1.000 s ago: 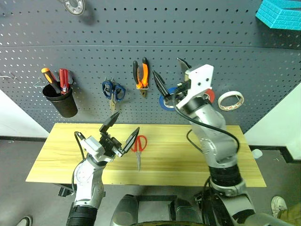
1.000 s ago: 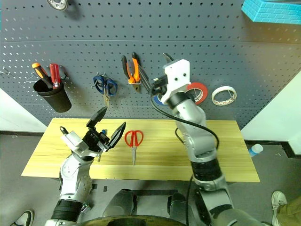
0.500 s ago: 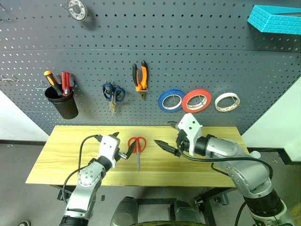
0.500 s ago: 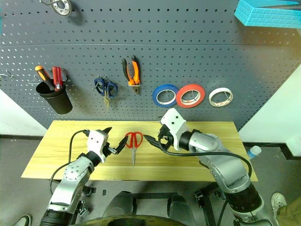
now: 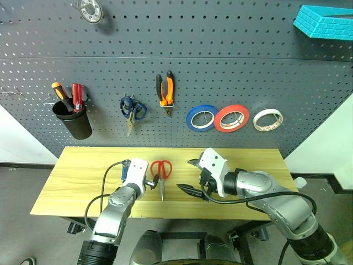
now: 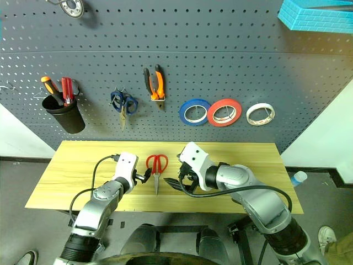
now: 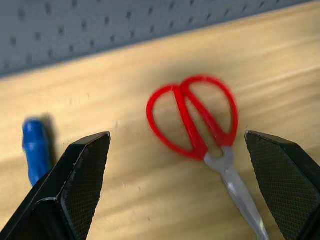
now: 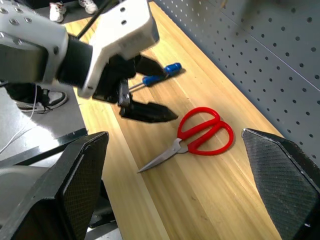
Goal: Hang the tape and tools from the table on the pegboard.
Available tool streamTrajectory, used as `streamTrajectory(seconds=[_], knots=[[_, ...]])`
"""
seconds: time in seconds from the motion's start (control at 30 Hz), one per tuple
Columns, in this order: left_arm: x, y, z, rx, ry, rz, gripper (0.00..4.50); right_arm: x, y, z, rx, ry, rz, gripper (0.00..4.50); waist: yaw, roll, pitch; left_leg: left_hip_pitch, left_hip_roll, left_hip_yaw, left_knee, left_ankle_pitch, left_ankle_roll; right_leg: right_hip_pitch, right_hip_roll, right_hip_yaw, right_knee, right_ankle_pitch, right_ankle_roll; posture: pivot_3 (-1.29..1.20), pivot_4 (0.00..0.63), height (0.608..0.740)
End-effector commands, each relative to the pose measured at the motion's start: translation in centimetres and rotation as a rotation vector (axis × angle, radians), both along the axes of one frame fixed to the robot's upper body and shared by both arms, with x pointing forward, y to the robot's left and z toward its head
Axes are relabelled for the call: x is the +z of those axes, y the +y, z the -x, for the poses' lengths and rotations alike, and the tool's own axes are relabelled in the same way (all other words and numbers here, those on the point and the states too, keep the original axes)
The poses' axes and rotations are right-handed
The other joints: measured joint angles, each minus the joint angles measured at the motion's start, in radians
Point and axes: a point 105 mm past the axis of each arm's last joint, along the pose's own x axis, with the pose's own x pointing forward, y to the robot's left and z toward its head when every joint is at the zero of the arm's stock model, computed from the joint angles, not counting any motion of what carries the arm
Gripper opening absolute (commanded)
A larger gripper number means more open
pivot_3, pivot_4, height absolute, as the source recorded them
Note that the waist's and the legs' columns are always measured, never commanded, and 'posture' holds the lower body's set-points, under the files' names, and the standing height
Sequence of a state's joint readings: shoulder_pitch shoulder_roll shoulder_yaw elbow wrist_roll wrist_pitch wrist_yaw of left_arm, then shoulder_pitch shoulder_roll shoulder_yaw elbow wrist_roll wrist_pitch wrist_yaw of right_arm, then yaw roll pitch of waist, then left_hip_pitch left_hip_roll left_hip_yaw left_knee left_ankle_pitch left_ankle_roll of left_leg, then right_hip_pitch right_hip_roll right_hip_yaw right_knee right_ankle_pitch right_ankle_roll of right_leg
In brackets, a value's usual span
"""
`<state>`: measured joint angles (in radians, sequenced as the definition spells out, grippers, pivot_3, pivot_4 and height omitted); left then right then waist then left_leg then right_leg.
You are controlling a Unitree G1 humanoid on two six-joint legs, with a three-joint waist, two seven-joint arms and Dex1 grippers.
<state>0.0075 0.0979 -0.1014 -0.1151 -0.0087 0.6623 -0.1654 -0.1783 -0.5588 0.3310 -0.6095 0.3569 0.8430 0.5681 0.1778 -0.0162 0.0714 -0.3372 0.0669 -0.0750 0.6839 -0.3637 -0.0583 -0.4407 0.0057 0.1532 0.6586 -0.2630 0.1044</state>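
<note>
Left end effector [image 7: 177,195]: fingers spread wide and holding nothing, low over the tabletop [image 5: 71,176]; in its wrist view the red scissors [image 7: 197,125] lie between the two fingertips, not touched.
Right end effector [image 5: 192,178]: released, fingers wide apart and empty, hovering over the tabletop just right of the scissors and pointing towards them.
Red scissors: flat on the tabletop between the two end effectors, handles towards the pegboard [image 5: 231,49], blades towards the near edge.
Blue screwdriver [image 8: 157,75]: lying on the tabletop beside the left end effector, on the side away from the scissors; its wrist view cuts off all but the blue handle, and from the head views the left arm hides most of it.
Cream tape [image 5: 268,120]: hanging on the pegboard, furthest right of three rolls, next to a red roll [image 5: 231,117] and a blue roll [image 5: 201,117].
Pliers [image 5: 165,93]: hanging on the pegboard above the scissors, orange-and-black handles up.
Blue scissors [image 5: 132,109]: hanging on the pegboard left of the pliers.
Black cup [image 5: 71,120]: on the pegboard at far left, holding an orange and a red screwdriver; their shafts are hidden inside it.
Hard to make out: the hooks behind the hanging tools and rolls; a round metal piece [image 5: 90,9] at the top of the pegboard is too small to tell what it is; a turquoise block [image 5: 325,22] at top right is cut off by the edge.
</note>
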Motion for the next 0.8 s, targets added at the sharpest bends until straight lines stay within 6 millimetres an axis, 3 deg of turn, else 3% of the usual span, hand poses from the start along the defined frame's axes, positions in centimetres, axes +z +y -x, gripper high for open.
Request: streamTrajectory(seconds=[0.03, 0.23, 0.5, 0.8], knots=[[0.6, -0.5, -0.5, 0.045, 0.027, 0.051, 4.50, 1.5, 0.8, 0.2, 0.020, -0.066, -0.033, 4.45, -0.001, -0.001, 0.000, 0.000, 0.000, 0.000, 0.000, 0.000, 0.000, 0.000, 0.000, 0.000, 0.000, 0.000, 0.000, 0.32, 0.058, 0.687], [-0.2, -1.7, -0.8, 0.095, 0.107, 0.135, 4.50, 1.9, 1.0, 0.5, 0.014, -0.069, -0.045, 4.45, -0.003, -0.002, 0.004, 0.000, 0.000, 0.000, 0.000, 0.000, 0.000, 0.000, 0.000, 0.000, 0.000, 0.000, 0.000, 0.31, 0.077, 0.687], [-1.7, -1.1, -0.3, 0.176, 0.190, 0.103, 4.50, 1.9, 1.0, 1.0, 0.015, -0.058, -0.039, 4.45, -0.003, -0.004, 0.026, 0.000, 0.000, -0.001, -0.001, 0.000, 0.000, 0.000, 0.000, 0.000, -0.001, 0.000, 0.000, 0.30, 0.103, 0.687], [-2.7, -2.4, -1.2, 0.141, 0.215, 0.108, 4.50, 2.5, 1.2, 1.2, 0.018, -0.059, -0.046, 4.45, -0.003, -0.004, 0.046, -0.001, 0.000, -0.001, -0.001, 0.000, 0.000, 0.000, 0.000, -0.001, -0.003, 0.000, 0.000, 0.28, 0.123, 0.687]])
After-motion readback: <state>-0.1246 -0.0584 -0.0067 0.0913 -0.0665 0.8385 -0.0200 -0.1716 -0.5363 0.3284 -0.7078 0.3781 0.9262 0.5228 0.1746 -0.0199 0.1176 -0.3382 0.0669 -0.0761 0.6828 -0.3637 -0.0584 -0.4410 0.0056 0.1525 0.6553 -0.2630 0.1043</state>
